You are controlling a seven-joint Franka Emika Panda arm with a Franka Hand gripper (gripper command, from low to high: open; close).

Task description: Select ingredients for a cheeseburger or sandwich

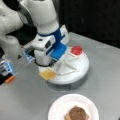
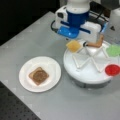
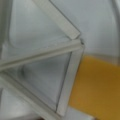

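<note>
We see the end effector (image 2: 83,41) low over the white sectioned tray (image 2: 85,72), close above its dividers; whether its fingers are spread or pressed together we cannot tell, since the arm's body hides them. Just beside it the yellow cheese square (image 2: 73,45) lies at the tray's edge, partly overhanging the rim in both front views, and it fills the lower right of the wrist view (image 3: 100,87). A red disc (image 2: 112,69) sits in another compartment, with a green leaf (image 2: 113,50) in a front view beyond it. Well apart, on the grey surface (image 2: 37,37), a white paper plate (image 2: 53,75) carries a brown toast square (image 2: 38,75) with the dark patty on it.
</note>
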